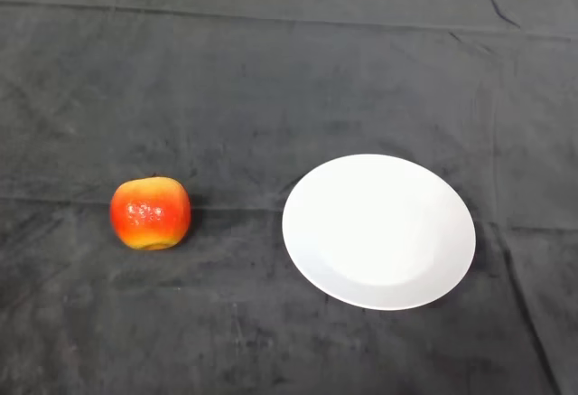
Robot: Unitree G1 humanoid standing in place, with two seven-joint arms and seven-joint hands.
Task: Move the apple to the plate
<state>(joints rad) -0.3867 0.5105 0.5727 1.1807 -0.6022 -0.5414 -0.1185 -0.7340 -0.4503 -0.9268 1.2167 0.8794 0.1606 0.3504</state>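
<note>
A glossy red-and-yellow apple [150, 213] sits on my dark-clothed counter [271, 70], well left of the bare round white plate [378, 230].

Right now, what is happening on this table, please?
Nothing is being handled at this moment. A red and yellow apple sits on the dark cloth toward the left, and a white plate lies to its right, apart from it, with nothing on it. The apple has not yet been moved to the plate, and no part of the robot shows.

Even soft light (faint shadows)
</note>
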